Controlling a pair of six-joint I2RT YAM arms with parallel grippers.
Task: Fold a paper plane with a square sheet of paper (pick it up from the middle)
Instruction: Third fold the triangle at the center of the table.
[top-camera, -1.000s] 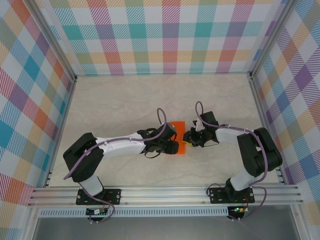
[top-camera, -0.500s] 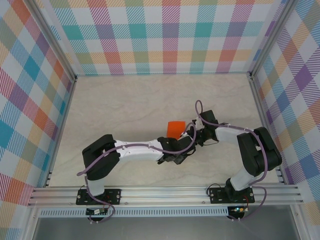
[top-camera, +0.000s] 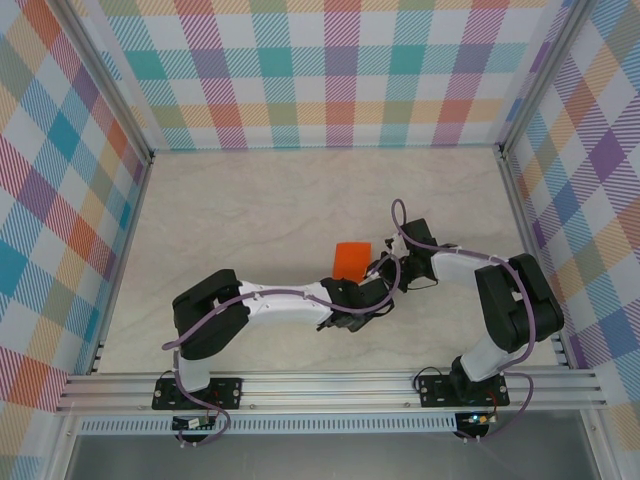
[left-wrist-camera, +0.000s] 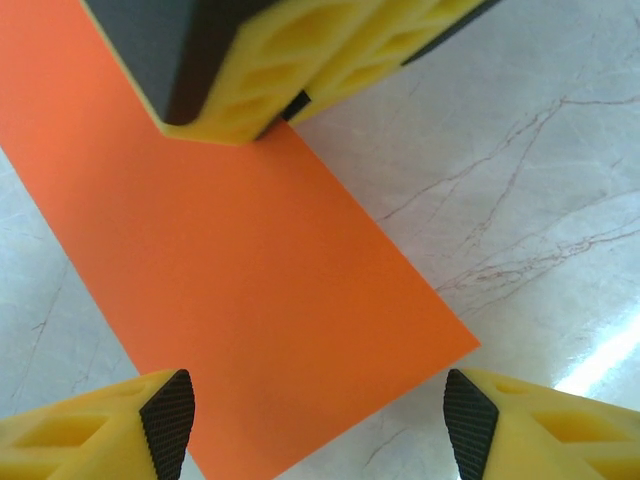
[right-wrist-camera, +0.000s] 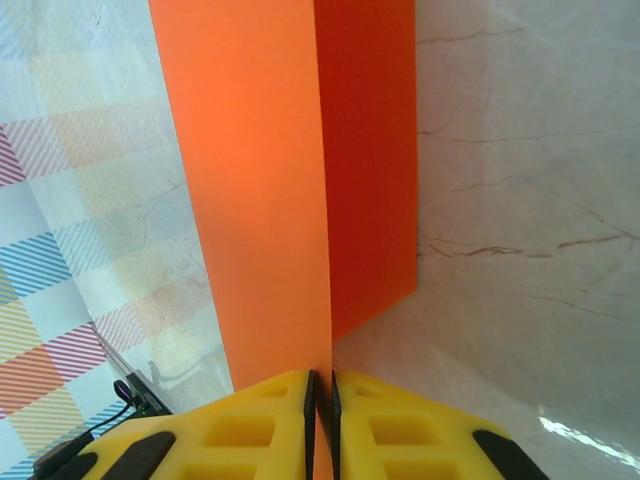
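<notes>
Near the middle of the desk (top-camera: 250, 200), seen from above: square sheet of paper (top-camera: 351, 259), bright orange, at 12 o'clock of both wrists. Right claw (right-wrist-camera: 320, 392): pressed together, clamped on the sheet's near edge, with a thin orange line pinched between the yellow fingers (right-wrist-camera: 400, 430). Lighter half of the paper at 11 o'clock of that grip, darker half at 1 o'clock, a straight line between them. Left claw (left-wrist-camera: 318, 420): spread apart, tips at 7 and 5 o'clock of its own view, gripping nothing, poised by the sheet's free corner. Touching or not, cannot tell. Same view, 11 o'clock: right claw's fingers biting the sheet's far edge.
</notes>
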